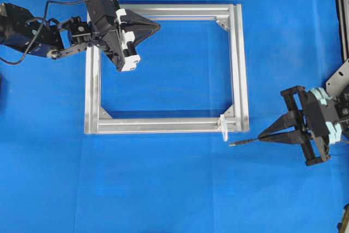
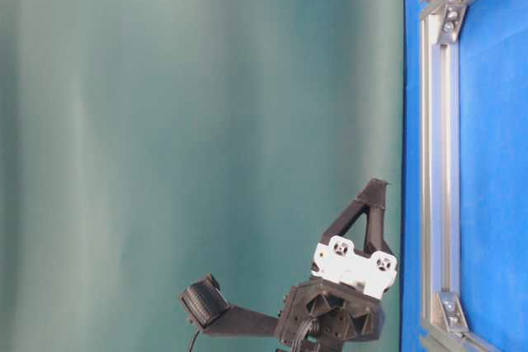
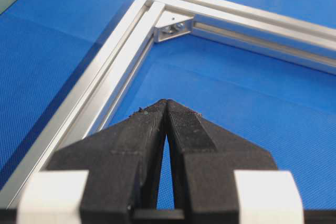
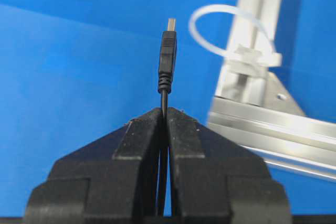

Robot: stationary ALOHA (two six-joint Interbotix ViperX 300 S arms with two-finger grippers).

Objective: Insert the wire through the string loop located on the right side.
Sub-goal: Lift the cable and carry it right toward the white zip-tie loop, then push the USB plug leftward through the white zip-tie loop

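Just beside the string loop (image 4: 231, 30) at the aluminium frame (image 1: 239, 64), the right hand (image 1: 263, 135) pinches the wire (image 4: 167, 61), while the left hand (image 1: 157, 25) hangs closed, empty, over the frame's far rail.

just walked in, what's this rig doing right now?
The right gripper is shut on the wire, plug end sticking out ahead of its fingertips. It sits just outside the aluminium frame, near the corner that carries the string loop. The plug has not entered the loop yet; in the right wrist view the loop lies off to one side of the plug. The left gripper is shut on nothing, hovering above the frame's far side.
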